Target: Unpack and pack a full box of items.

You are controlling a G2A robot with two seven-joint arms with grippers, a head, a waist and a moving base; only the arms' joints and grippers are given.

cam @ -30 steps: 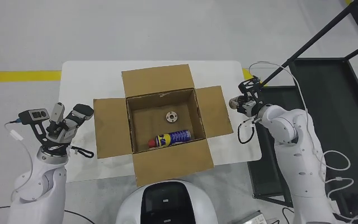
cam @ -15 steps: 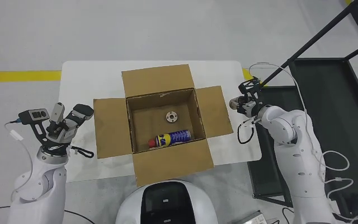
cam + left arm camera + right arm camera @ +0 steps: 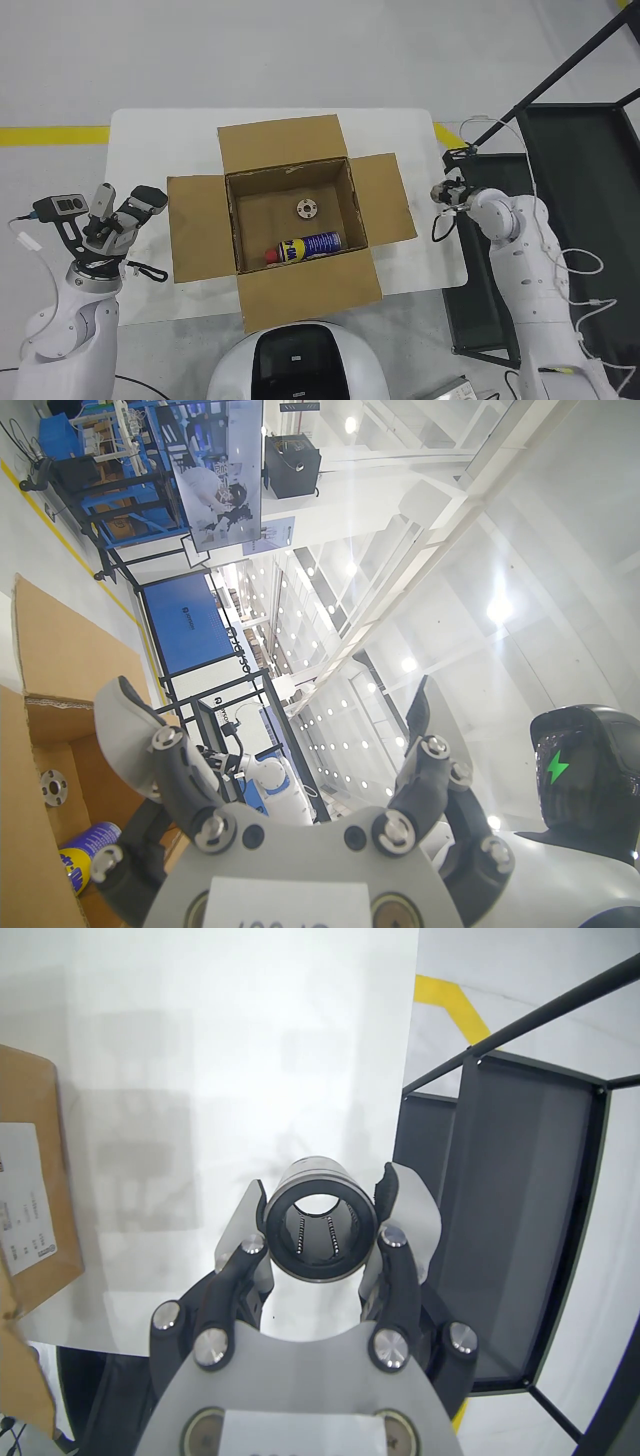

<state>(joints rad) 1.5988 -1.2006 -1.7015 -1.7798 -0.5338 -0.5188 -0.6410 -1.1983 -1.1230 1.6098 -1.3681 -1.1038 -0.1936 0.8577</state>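
An open cardboard box (image 3: 196,228) sits mid-table with its flaps spread. On its floor lie a blue and yellow spray can (image 3: 309,246) with a red cap and a small metal flange (image 3: 306,208). Both show again from the left wrist: spray can (image 3: 85,850), flange (image 3: 53,787). My right gripper (image 3: 322,1195) is shut on a metal cylindrical bearing (image 3: 317,1238), held above the table's right edge (image 3: 443,194). My left gripper (image 3: 275,720) stands open and empty, raised left of the box (image 3: 130,210).
A dark metal rack (image 3: 560,200) stands just right of the white table (image 3: 150,150). The box's right flap (image 3: 30,1168), with a white label, sticks out above the table, left of the right gripper. Bare table lies behind the box.
My right gripper has moved right with the bearing, from beside the box's right flap to the table's right edge. The left arm has kept still.
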